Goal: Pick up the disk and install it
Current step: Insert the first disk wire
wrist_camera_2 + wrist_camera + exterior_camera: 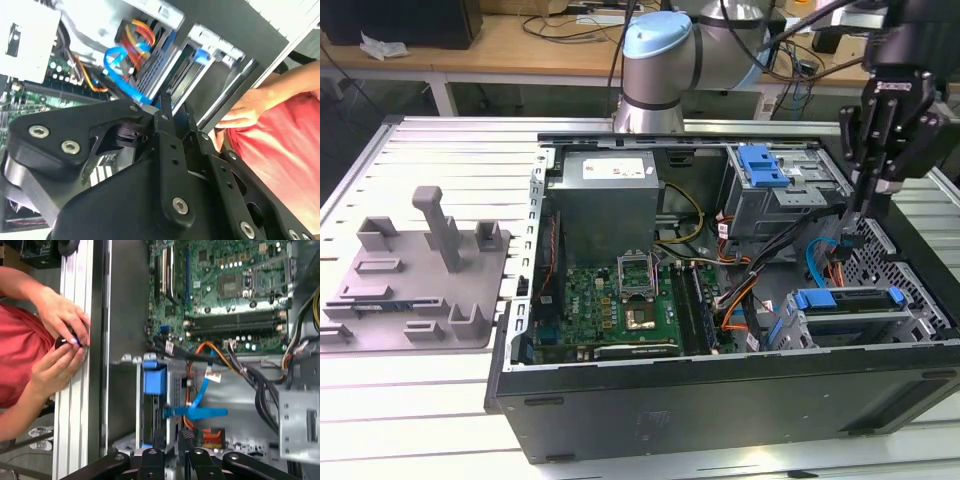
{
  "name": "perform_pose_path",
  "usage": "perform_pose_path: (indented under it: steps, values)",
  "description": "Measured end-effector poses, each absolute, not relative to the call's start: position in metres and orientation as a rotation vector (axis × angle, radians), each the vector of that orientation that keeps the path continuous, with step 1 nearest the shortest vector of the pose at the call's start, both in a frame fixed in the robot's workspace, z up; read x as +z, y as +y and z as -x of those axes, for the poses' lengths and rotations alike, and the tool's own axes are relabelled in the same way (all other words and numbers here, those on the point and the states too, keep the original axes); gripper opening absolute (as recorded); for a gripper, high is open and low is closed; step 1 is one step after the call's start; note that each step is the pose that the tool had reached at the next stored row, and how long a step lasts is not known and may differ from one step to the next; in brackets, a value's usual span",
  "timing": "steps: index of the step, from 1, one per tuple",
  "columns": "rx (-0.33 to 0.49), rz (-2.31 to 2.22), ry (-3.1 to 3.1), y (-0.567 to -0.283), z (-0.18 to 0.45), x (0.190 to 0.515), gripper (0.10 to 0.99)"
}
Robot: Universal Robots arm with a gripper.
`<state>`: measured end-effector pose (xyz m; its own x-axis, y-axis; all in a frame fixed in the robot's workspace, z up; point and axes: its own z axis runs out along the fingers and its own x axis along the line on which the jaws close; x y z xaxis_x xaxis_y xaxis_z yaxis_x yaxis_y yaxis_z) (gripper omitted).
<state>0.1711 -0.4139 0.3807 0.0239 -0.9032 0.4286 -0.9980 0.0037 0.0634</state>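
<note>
My arm (655,70) and gripper (866,192), posed at the exterior view's right.
My arm rises from a pale-blue-capped joint at the rear of the exterior view, its grey links running off toward that view's right. My black gripper hangs from the wrist there, pointing nearly straight down; its linkage bars and bolt heads show close up in both wrist views.

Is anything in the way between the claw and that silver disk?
Nothing solid that I can see. The claw hangs above the disk, apart from it. A blue cable loops close beside that path.
</note>
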Motion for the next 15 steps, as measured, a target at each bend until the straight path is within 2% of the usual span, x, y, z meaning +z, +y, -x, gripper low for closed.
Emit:
perform_pose_path:
  steps: [4,9,15]
  values:
    - [0.395,-1.961,-1.953,-0.413,-0.171,0.377,0.259]
    - [0.459,-1.943,-2.002,-0.410,-0.171,0.376,0.259]
    - [0.438,-1.841,-2.081,-0.410,-0.171,0.368,0.259]
